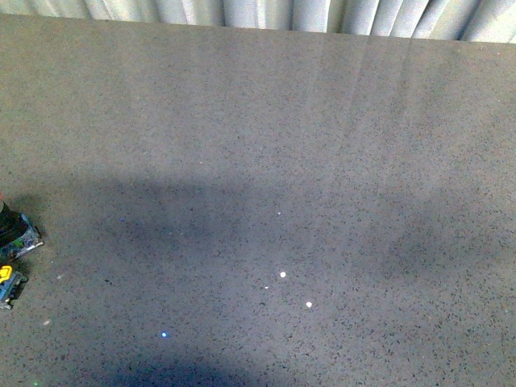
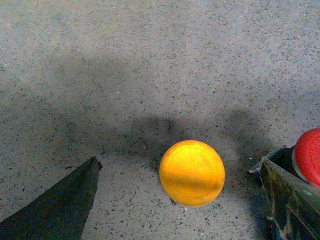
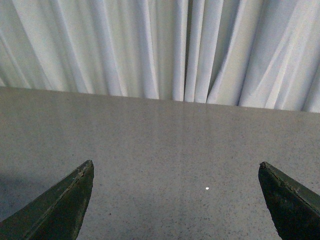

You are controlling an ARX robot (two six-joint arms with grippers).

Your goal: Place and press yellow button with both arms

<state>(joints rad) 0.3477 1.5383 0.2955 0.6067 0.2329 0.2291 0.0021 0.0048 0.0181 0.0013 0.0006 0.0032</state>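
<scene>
Black fingers (image 2: 60,205) of the left gripper (image 2: 177,165) stand wide apart, one on each side of the yellow button (image 2: 192,172), not touching it. Just beside the yellow button sits a red button (image 2: 310,156). The right gripper (image 3: 176,166) is spread wide too, holding nothing, over the table (image 3: 160,130).

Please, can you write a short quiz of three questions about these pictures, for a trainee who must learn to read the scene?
1. True or false: in the left wrist view, the yellow button shows between the two fingers of the open left gripper.
2. Which colour is the cap of the neighbouring button in that view? A green, B red, C blue.
3. Fill in: the right gripper is open and holds ____.

Key: 1 true; 2 B; 3 nothing.
</scene>
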